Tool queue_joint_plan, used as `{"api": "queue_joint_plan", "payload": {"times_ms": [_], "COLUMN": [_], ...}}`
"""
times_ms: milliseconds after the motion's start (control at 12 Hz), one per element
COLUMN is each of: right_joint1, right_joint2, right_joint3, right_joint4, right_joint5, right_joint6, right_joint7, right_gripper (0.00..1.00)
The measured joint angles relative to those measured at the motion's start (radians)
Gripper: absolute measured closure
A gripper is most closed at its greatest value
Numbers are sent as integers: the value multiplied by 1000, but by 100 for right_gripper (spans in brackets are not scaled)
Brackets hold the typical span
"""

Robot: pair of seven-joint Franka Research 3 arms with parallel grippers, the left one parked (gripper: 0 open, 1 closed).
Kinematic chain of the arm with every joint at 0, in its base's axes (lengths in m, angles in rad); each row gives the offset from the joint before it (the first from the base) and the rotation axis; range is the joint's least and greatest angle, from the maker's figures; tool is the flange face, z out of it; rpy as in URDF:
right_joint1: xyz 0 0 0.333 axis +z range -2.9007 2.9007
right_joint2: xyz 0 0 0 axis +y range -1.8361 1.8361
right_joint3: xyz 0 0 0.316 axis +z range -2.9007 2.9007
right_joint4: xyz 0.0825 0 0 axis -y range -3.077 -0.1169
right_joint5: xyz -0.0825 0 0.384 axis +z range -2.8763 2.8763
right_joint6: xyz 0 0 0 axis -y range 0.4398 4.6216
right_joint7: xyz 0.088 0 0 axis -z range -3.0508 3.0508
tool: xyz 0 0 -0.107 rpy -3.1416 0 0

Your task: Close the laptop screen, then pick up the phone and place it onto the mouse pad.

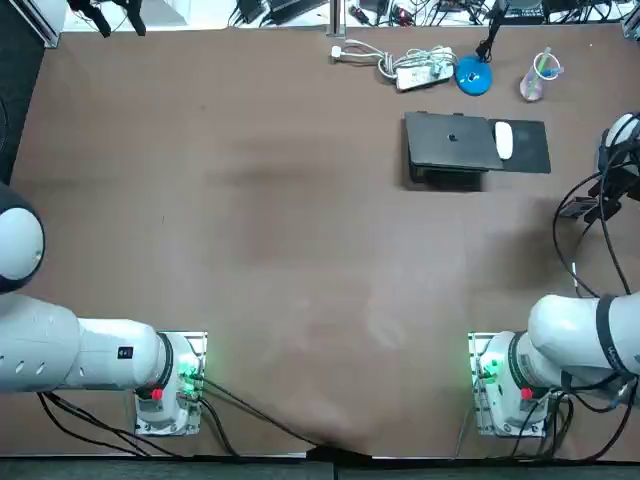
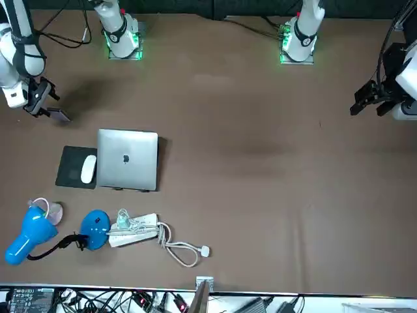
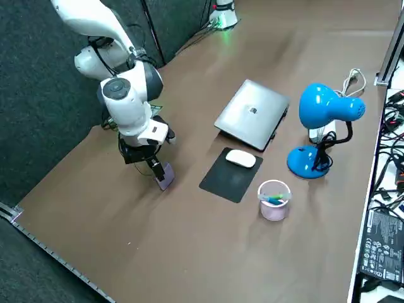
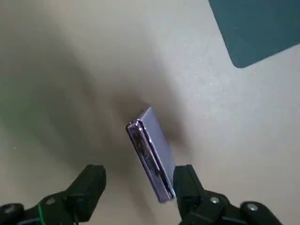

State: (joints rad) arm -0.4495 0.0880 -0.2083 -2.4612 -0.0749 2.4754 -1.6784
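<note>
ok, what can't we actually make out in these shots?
1. Top view: the right claw, open astride the tilted lilac slab phone, is mostly hidden with it under the arm's wrist and cables.
2. Side view: the claw covers the phone's upper end.
3. Wrist view: the phone's own body hides whether its lower end rests on the brown table.
4. Clear plastic cup: contents too small to identify.

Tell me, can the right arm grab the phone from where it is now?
Probably yes. The right gripper hangs open right over the phone, which stands tilted on its edge between the jaws. Nothing shows in the way.
</note>
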Motion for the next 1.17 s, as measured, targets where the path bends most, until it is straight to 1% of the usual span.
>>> {"api": "queue_joint_plan", "payload": {"times_ms": [83,333,417,583,667,750,1000,1167], "right_joint1": [0,0,0,0,2,5,9,14], "right_joint2": [15,24,27,34,35,35,28,-4], "right_joint3": [3,7,8,13,15,17,28,33], "right_joint4": [0,0,0,0,1,3,18,51], "right_joint5": [0,0,0,-2,-4,-5,-5,3], "right_joint6": [13,25,32,46,52,54,49,0], "right_joint7": [-9,-14,-16,-17,-17,-17,-17,-19], "right_gripper": [13,15,25,53,65,75,76,76]}}
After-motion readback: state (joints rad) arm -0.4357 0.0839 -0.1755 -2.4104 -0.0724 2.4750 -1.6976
